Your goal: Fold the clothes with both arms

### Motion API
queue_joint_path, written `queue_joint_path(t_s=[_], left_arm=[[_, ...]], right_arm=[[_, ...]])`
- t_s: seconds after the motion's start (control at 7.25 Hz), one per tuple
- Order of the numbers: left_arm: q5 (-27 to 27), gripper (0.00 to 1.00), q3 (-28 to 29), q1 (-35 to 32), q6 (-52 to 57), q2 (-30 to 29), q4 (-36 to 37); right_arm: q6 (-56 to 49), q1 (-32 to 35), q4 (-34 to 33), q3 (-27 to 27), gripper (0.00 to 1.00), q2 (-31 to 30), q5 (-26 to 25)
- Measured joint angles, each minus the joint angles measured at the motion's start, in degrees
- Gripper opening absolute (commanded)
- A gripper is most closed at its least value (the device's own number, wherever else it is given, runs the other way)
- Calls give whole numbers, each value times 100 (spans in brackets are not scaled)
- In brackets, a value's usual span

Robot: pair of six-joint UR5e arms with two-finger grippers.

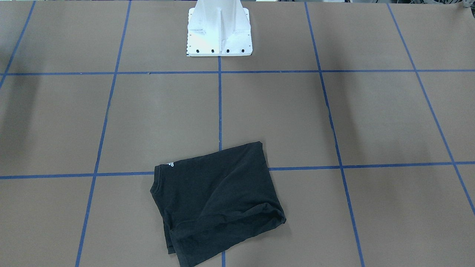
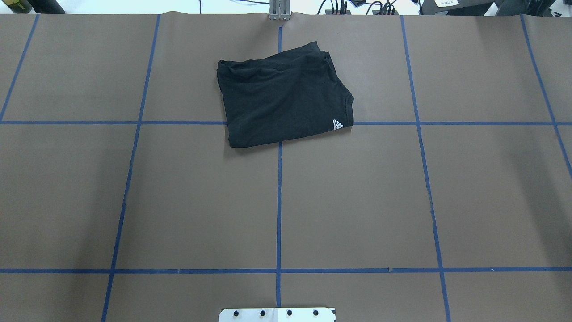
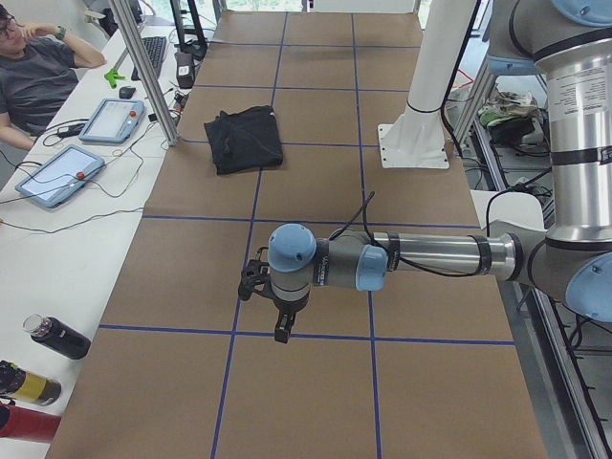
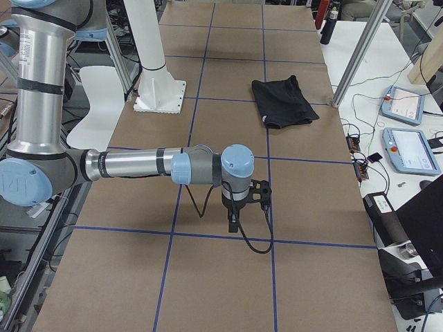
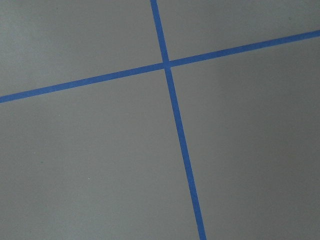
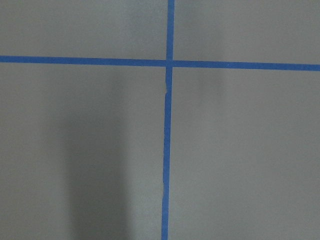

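Though seemingly folded, T-shirt [image 2: 281,96] rumpled

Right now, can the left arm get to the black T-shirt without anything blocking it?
Probably yes: only bare table lies between the left gripper and the folded black T-shirt, though that is a long reach across.

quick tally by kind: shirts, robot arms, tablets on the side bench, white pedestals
black T-shirt: 1
robot arms: 2, the left arm and the right arm
tablets: 2, the near tablet and the far tablet
white pedestal: 1
total: 6
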Motion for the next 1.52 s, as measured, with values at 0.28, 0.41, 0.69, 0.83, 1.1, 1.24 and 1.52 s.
queue_joint_path(t_s=[0.28,0.41,0.69,0.83,1.1,1.24,1.52], left_arm=[[0,100,-3,0,3,0,0],[0,100,-6,0,3,0,0],[0,100,-8,0,3,0,0],[0,100,-9,0,4,0,0],[0,100,-4,0,11,-5,0],[2,100,-1,0,15,-6,0],[6,100,-1,0,13,-6,0]], right_arm=[[-6,0,0,7,100,-57,3],[-7,0,0,9,100,-73,5],[-5,0,0,29,100,-79,6],[-2,0,0,41,100,-75,7],[1,0,0,54,100,-67,10],[1,0,0,64,100,-66,14],[2,0,0,88,100,-65,16]])
